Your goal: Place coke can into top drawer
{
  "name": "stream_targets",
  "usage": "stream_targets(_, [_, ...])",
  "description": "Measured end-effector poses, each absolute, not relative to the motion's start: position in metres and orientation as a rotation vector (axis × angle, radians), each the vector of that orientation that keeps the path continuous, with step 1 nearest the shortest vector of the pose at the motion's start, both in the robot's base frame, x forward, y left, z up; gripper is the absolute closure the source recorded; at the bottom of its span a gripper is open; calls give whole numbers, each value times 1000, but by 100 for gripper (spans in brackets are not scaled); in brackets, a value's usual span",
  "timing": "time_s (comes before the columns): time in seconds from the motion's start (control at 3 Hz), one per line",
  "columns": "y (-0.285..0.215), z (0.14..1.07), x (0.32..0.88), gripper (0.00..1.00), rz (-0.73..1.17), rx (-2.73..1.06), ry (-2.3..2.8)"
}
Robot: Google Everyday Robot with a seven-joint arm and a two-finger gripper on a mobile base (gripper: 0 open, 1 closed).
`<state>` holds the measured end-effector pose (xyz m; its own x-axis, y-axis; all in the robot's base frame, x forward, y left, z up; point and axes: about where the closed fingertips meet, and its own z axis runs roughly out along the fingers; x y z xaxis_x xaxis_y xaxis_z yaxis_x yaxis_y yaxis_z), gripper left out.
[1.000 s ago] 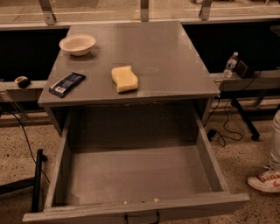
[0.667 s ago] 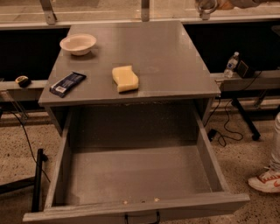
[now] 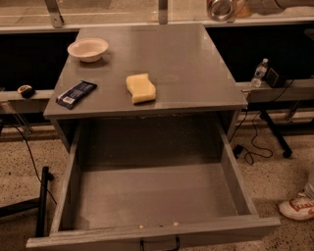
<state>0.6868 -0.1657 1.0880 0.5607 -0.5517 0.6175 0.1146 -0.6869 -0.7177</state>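
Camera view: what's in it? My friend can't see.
A wide grey top drawer stands pulled open and empty below a grey cabinet top holding a yellow sponge, white bowl and dark blue snack wrapper. The robot's claw is at the top right edge with a silver-ended can.

I read this as a robotics test lab: bare speckled floor, loose cables at 3 o'clock, gripper at 1 o'clock.

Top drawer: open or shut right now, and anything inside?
Open and empty: the top drawer is pulled out, its floor bare. The tool is at the top right edge, beside the coke can.
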Motion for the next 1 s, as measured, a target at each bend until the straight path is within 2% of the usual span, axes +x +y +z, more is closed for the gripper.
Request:
stream_targets(0.33, [-122,1062,612,100,-955,-2052,304])
stream_targets(1.0, [-103,944,479,100,-552,-2169,299])
